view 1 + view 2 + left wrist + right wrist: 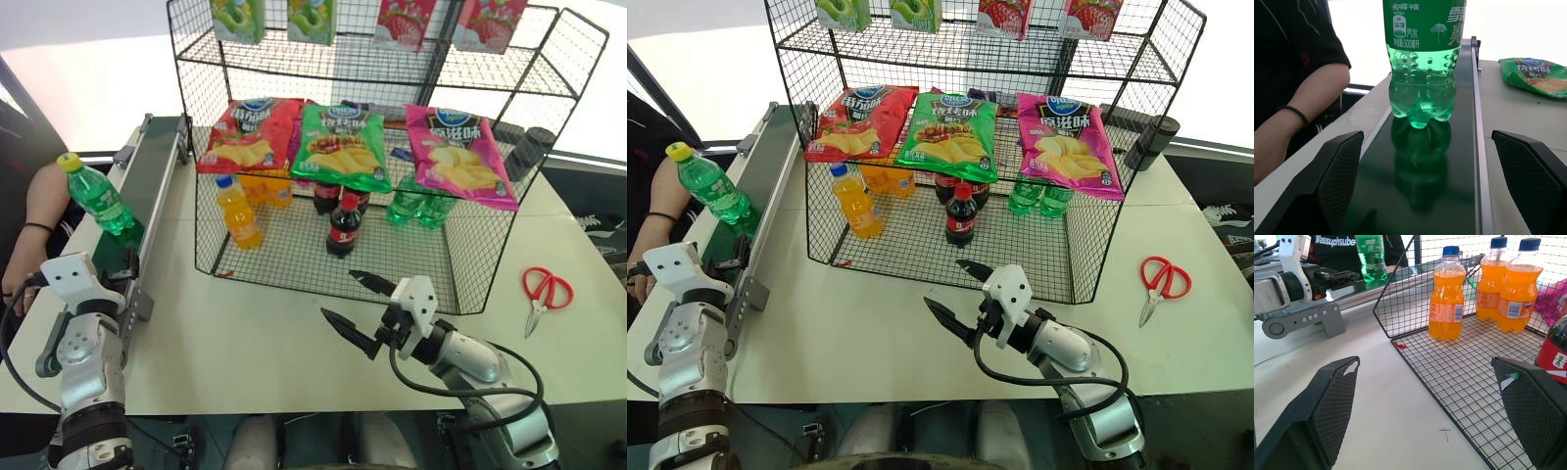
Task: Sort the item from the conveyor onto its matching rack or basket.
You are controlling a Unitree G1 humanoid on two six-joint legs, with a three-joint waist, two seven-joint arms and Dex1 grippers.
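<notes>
The item, a clear-green soda bottle (98,199) with a yellow cap, stands upright on the dark-green conveyor (160,162) at the table's left edge. My left gripper (1432,186) sits level at the belt's near end, open, with the bottle (1420,68) a short way ahead between the lines of its fingers and not touched. My right gripper (340,296) hovers open and empty over the table, just in front of the black wire rack's low basket tier (294,278).
The basket holds orange-drink bottles (238,211), cola bottles (343,227) and green bottles (416,204). Snack bags (341,145) lie on the tier above. Red scissors (542,294) lie at the right. A person's arm (44,206) rests left of the conveyor.
</notes>
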